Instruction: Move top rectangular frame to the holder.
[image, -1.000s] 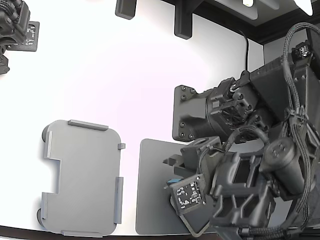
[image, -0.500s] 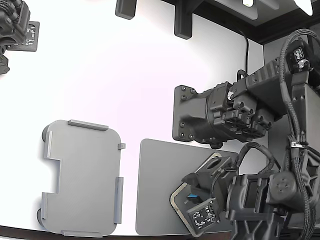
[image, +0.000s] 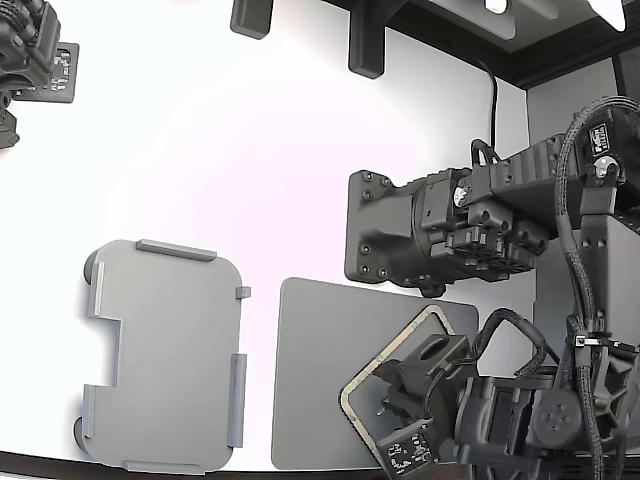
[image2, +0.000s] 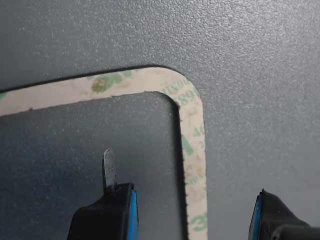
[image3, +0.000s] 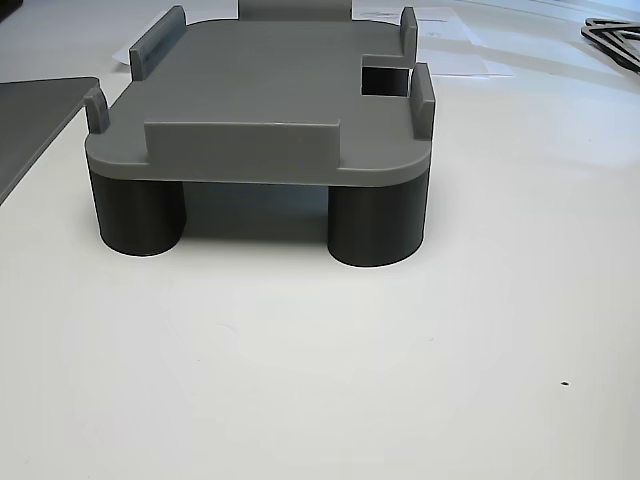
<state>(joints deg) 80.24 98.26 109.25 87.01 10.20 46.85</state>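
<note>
In the lower right of the exterior view, the thin tan-beige rectangular frame with faint green mottling (image: 352, 388) is lying turned at an angle on the flat dark grey mat (image: 310, 380), and the black arm is hanging low over it, hiding most of its outline. The wrist view is showing one rounded corner of the frame (image2: 192, 107) flat against the textured mat, with the tool (image2: 192, 210) straddling one side of the strip: its two blue-lined black fingers (image2: 107, 212) are standing apart, one over the hollow middle and one over the bare mat outside, with nothing between them yet. That placing looks meant to let them close across the strip, though whether they are touching the mat cannot be told. A thin pale sliver (image2: 109, 170) is sticking out beyond the inner finger; its nature is unclear. The light grey rounded-rectangle plastic holder with raised edge tabs (image: 165, 355) is sitting in the lower left of the exterior view, just beside the mat, and the other view is showing it raised on dark round legs (image3: 375, 225) with its top bare. White worktop (image: 250, 170) is lying open above both, so the way across seems free; the raised tabs (image3: 420, 95) are probably the edges to clear when lowering the frame.
</note>
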